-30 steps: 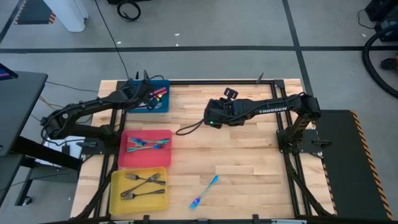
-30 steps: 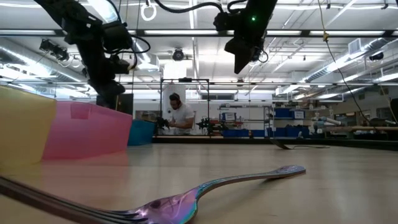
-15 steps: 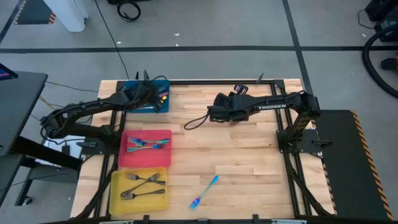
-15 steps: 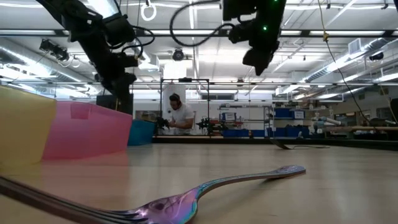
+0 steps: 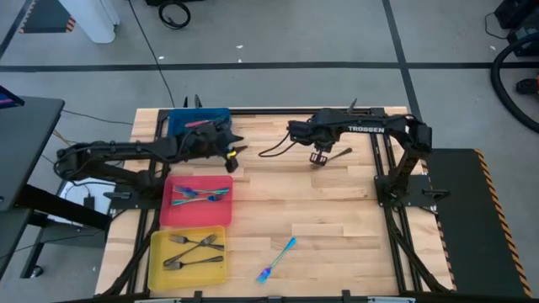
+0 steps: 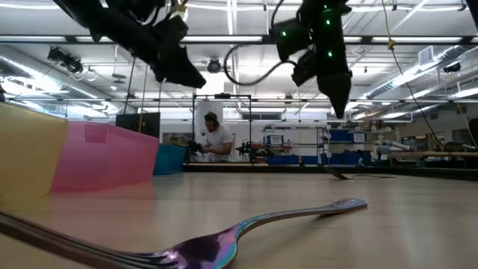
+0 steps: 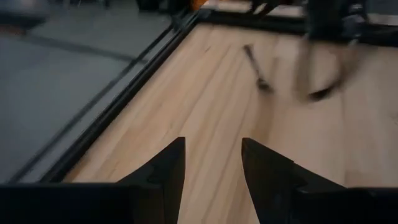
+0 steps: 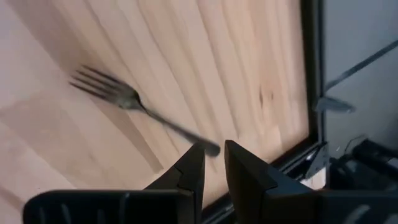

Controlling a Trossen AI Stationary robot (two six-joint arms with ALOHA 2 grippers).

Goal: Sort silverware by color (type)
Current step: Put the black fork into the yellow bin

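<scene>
My left gripper (image 5: 233, 155) (image 7: 211, 163) hangs open above bare wood, just right of the blue tray (image 5: 181, 126), which holds red-handled pieces (image 5: 199, 124). My right gripper (image 5: 318, 158) (image 8: 214, 163) points down over the far right of the table, with its fingers a narrow gap apart. It hovers above the handle end of a dark grey fork (image 5: 337, 155) (image 8: 134, 101) that lies flat on the wood. A blue-handled fork (image 5: 277, 259) (image 6: 224, 243) lies near the front edge. Blue-handled pieces (image 5: 198, 196) lie in the red tray and dark forks (image 5: 190, 251) in the yellow tray.
The red tray (image 5: 221, 215) and the yellow tray (image 5: 158, 278) sit in a column along the table's left side, in front of the blue one. A black frame rail (image 5: 379, 181) runs along the right edge. Bare wood (image 5: 320, 219) lies between the arms and the front edge.
My left gripper has moved out from over the blue tray toward the table's right and a little nearer. My right gripper has swung from the table's middle toward the far right, tipped to point down, and now hangs over the dark grey fork.
</scene>
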